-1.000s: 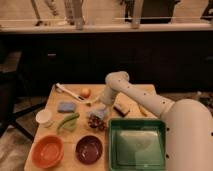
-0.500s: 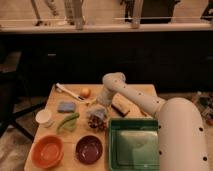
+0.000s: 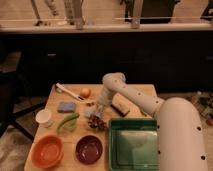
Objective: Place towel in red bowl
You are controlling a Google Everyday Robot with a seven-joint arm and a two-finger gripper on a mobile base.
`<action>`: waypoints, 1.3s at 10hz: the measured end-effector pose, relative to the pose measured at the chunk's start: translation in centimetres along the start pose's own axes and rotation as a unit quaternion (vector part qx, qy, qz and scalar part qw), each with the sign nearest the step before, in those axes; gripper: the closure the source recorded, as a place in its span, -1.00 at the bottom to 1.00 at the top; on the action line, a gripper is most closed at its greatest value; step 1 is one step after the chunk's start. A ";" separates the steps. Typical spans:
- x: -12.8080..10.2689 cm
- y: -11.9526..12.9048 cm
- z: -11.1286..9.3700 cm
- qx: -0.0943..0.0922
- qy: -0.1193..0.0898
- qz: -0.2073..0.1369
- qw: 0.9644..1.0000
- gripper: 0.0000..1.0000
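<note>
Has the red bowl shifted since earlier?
No. The red bowl stays at the table's front-left corner, beside the purple bowl. The pincer hangs mid-table by the towel.

Dim, warm light falls from overhead onto the tabletop (image 3: 82,128). The claw (image 3: 99,113), low over its middle, sits in shadow, and the background is near black.

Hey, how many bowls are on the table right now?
2. The red bowl sits at the front left; the purple bowl is right beside it, to its right. The hand is down further back, behind the purple bowl. The arm could hide others.
</note>
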 end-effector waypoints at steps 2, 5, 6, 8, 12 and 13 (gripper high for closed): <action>0.0 0.1 0.0 -0.001 0.000 0.002 1.000 0.92; -0.1 0.1 -0.7 -0.001 0.006 0.002 1.000 1.00; -0.2 -0.1 -1.3 0.001 0.012 0.000 1.000 1.00; -0.4 -1.3 -3.8 0.006 0.032 -0.012 0.999 1.00; -1.0 -3.8 -7.5 0.013 0.067 -0.044 0.997 1.00; -1.1 -4.3 -8.0 0.015 0.074 -0.050 0.996 1.00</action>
